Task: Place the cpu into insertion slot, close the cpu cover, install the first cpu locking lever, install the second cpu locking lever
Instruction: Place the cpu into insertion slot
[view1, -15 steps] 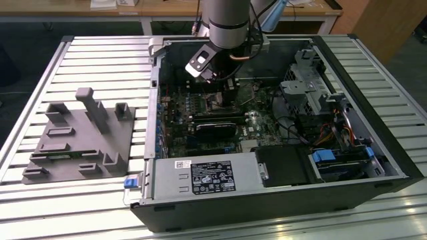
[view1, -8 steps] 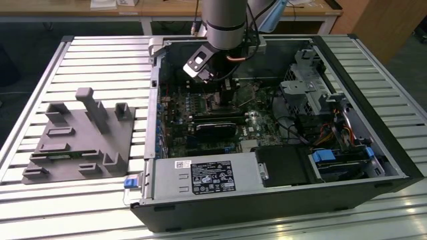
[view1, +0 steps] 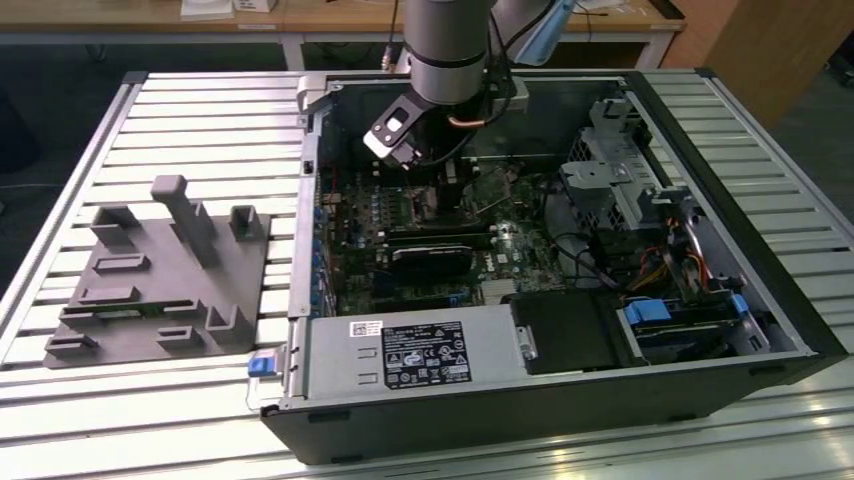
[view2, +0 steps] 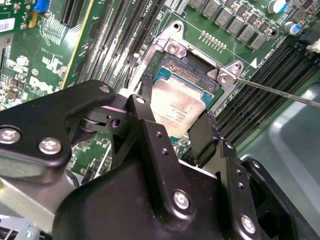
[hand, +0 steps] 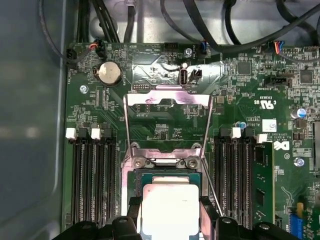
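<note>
Now pincer (view2: 175, 119) grasping cpu (hand: 170, 200), flat silver-grey square, over dark-rimmed insertion slot (view2: 189, 67); cpu cover (hand: 167, 96) standing open.

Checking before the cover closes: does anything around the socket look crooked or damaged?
Nothing stands out. The cpu, held by the gripper, lines up square with the insertion slot; the cpu cover stands open and looks unbent.

In the exterior view the grey arm (view1: 451, 40) comes in at twelve o'clock and hangs near vertical, with its wrist block (view1: 398, 130) angled out toward seven o'clock. In the second wrist view the black hand (view2: 174, 114) points down. Its two fingers (view2: 201, 137) appear to clamp the cpu (view2: 177, 102) by opposite edges, though contact is hard to confirm.
</note>
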